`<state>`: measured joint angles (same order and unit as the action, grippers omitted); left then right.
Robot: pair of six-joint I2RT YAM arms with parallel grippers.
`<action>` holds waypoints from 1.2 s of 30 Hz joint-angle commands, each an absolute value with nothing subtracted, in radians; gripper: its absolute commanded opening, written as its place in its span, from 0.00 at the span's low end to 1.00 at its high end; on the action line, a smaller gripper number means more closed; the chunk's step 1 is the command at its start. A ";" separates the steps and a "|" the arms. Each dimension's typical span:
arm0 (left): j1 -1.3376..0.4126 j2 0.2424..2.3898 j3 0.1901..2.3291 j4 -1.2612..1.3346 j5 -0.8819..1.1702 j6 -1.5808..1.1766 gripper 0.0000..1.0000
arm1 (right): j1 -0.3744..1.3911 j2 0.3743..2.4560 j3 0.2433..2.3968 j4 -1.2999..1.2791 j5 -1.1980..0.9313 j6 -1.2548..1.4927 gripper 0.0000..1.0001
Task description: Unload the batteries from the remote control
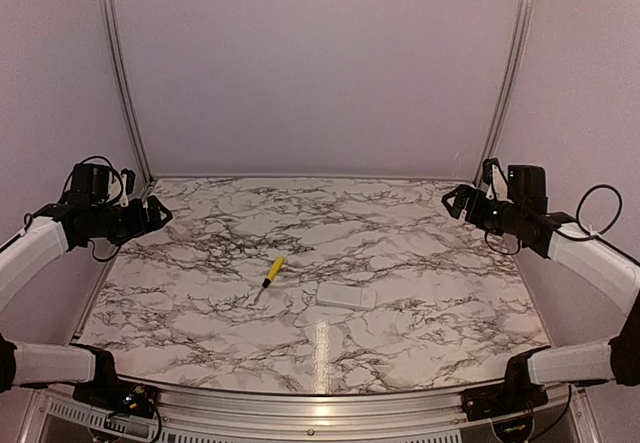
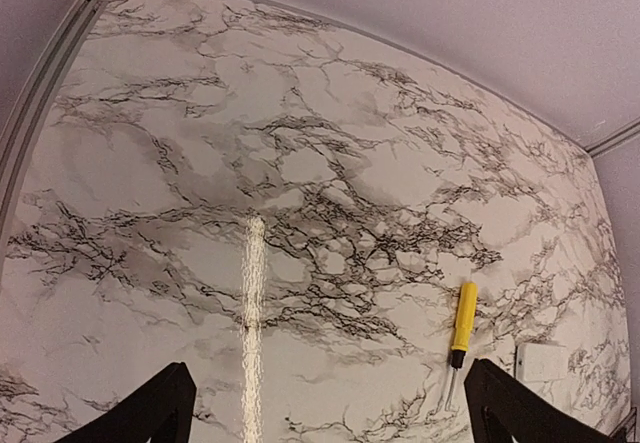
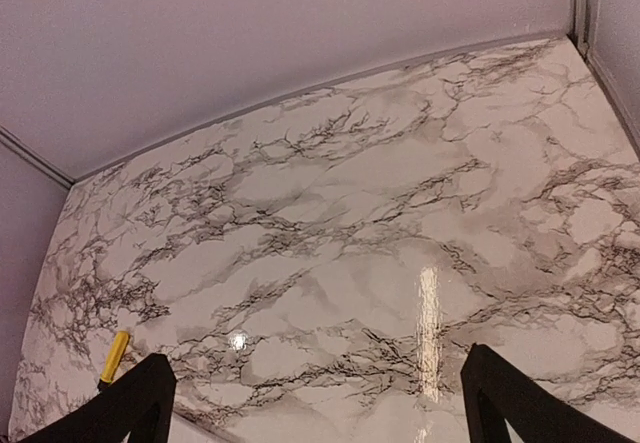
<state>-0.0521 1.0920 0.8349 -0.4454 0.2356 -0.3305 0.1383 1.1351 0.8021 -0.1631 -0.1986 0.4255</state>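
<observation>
Remote control (image 1: 346, 296) lay untouched as the left gripper (image 1: 157, 213) and right gripper (image 1: 455, 201) hung above opposite side edges of the marble table (image 1: 200, 303), each with jaws spread wide and holding nothing. Well away from both, the white remote rested flat near the table's middle, a yellow-handled screwdriver (image 1: 272, 271) just to its left, not touching.

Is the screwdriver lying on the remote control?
No, the screwdriver lies apart from the remote control, with a gap between them.
</observation>
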 commanded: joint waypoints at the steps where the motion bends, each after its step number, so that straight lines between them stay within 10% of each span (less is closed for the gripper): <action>1: -0.052 1.045 0.831 -0.398 0.363 -0.308 0.99 | 0.195 1.138 0.876 -0.222 -0.195 0.311 0.98; 36: -0.138 0.889 0.702 -0.391 0.439 -0.300 0.99 | 0.676 1.515 0.967 -0.467 -0.417 -0.577 0.98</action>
<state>-0.1329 0.9119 0.7219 -0.4015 0.4446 -0.3038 0.6697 1.4498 0.9108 -0.3706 -0.3935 -0.4767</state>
